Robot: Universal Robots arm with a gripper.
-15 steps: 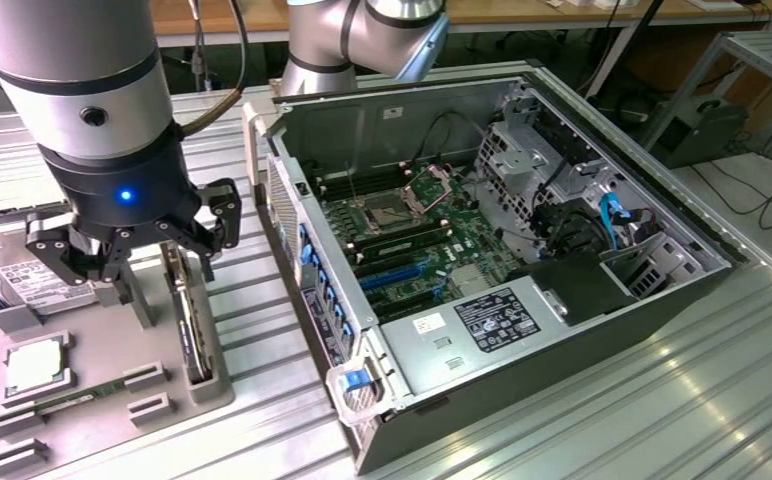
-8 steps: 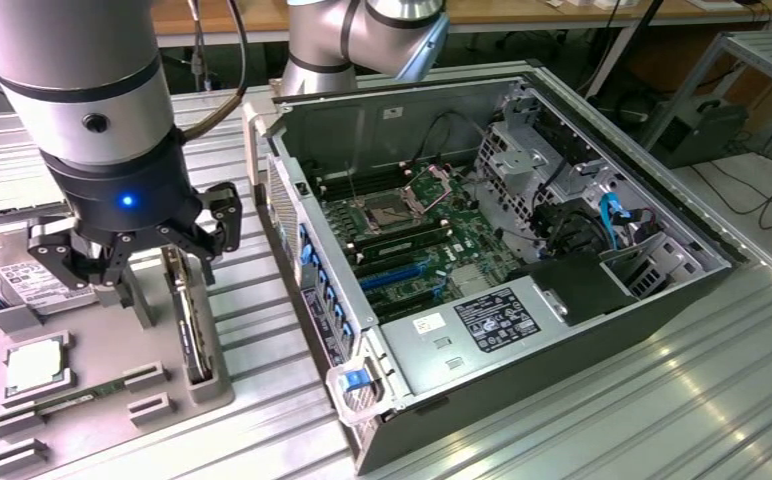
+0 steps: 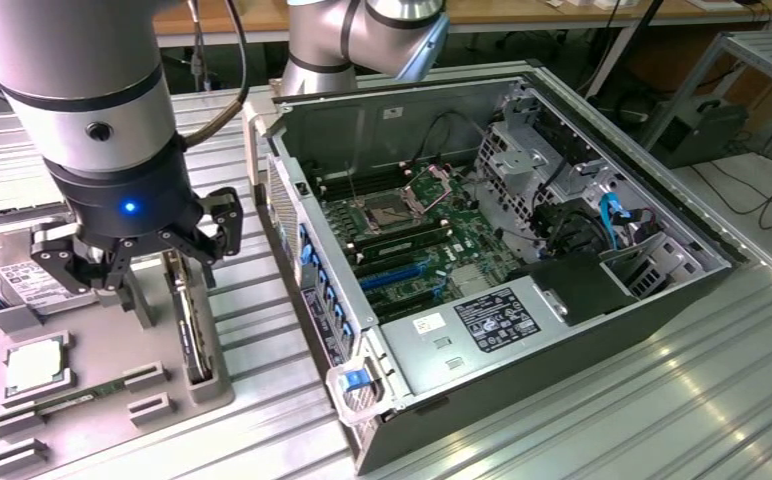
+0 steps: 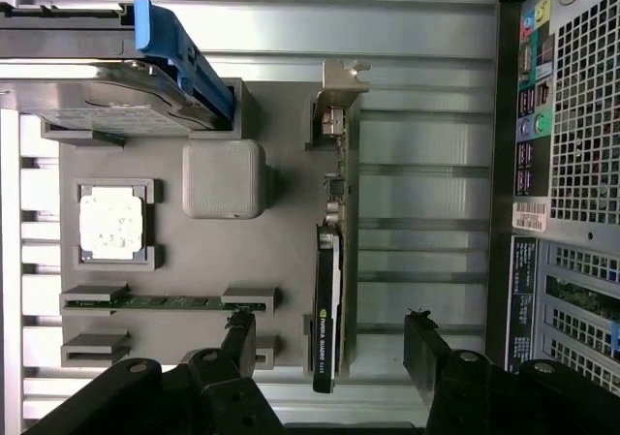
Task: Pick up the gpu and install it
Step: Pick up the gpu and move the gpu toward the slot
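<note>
- Step in hand: the pickup. The tool [image 4: 329, 333] hangs over the grey parts tray [image 4: 291, 164], jaws spread wide and holding nothing.
- The gpu [image 4: 327, 280] stands on its long edge in a slot of the tray. Its silver bracket [image 4: 344, 77] is at the end away from the tool.
- In the wrist view the two fingers [image 4: 242, 338] straddle the card's dark end, one on each side and both apart from it.
- The tray lies on the bench [image 3: 600, 400], toward the exterior view's left of the open computer case [image 3: 626, 170]. A hard drive [image 4: 107, 106], a processor [image 4: 114, 222] and a memory stick [image 4: 165, 301] share the tray.
- By my judgement, a grasp calls for a straight descent that keeps the thin card centred between the jaws, then a firm squeeze on its flat faces.
- The install has not begun: the blue slots [image 3: 386, 275] on the board inside the case look free.
</note>
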